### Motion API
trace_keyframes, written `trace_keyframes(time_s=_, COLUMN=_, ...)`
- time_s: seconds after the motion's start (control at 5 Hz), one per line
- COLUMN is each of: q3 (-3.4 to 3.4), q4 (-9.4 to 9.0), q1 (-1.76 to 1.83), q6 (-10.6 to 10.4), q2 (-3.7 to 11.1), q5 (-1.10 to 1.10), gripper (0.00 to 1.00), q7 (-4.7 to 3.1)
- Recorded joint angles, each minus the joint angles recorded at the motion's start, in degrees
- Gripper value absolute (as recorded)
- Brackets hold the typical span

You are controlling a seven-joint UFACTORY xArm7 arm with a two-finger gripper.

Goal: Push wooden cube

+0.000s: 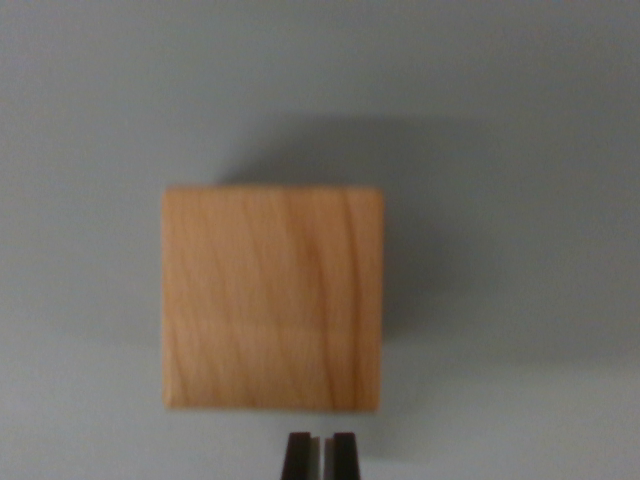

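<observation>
Lined up behind cube [273,298], mid table [80,100], not touching yet. Gripper [321,455] tips nearly together, holding nothing. Next: straight fwd shove, right of centre.

Smooth grained wooden cube [272,298], matt grey surface [80,120]

One wooden cube [273,298] on one grey surface [80,100] — and one gripper [320,456] — two dark fingertips.
</observation>
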Motion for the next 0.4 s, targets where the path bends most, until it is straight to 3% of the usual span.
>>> trace_keyframes(time_s=0.2, q3=0.0, q4=0.0, q1=0.0, q6=0.0, q2=0.0, q5=0.0, gripper=1.0, q7=0.0)
trace_keyframes(time_s=0.4, q3=0.18, q4=2.71, q1=0.2, q6=0.8, q2=1.88, q5=0.34, gripper=1.0, q7=0.15)
